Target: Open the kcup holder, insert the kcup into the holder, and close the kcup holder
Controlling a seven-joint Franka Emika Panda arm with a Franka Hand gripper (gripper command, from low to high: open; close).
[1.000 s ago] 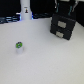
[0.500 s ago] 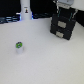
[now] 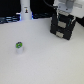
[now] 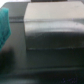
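Holder: you see the kcup holder [image 3: 63,25] in the upper right of the exterior frame, a black box on the white table [image 3: 45,62]. It looks shut, so the opening step is not yet done.

Gripper: your gripper [image 3: 64,16] sits right over the holder's top front, its pale fingers reaching down across the black face. The frames are too blurred to show how the jaws stand, so you cannot tell whether they grip anything.

Wrist view: you get a blurred dark box front with the holder's pale handle large against it.

Kcup: the kcup [image 3: 19,47] stands upright at the left middle of the exterior frame, green top up, well apart from the holder and untouched.

Handling, holder: judge it stiff and far heavier than the pod. Take it by a front handle and pull straight, or the whole box may slide on the smooth table.

Handling, kcup: judge it light, thin-walled and easy to tip. Pinch it gently across the tapered sides below the rim, not on the lid.
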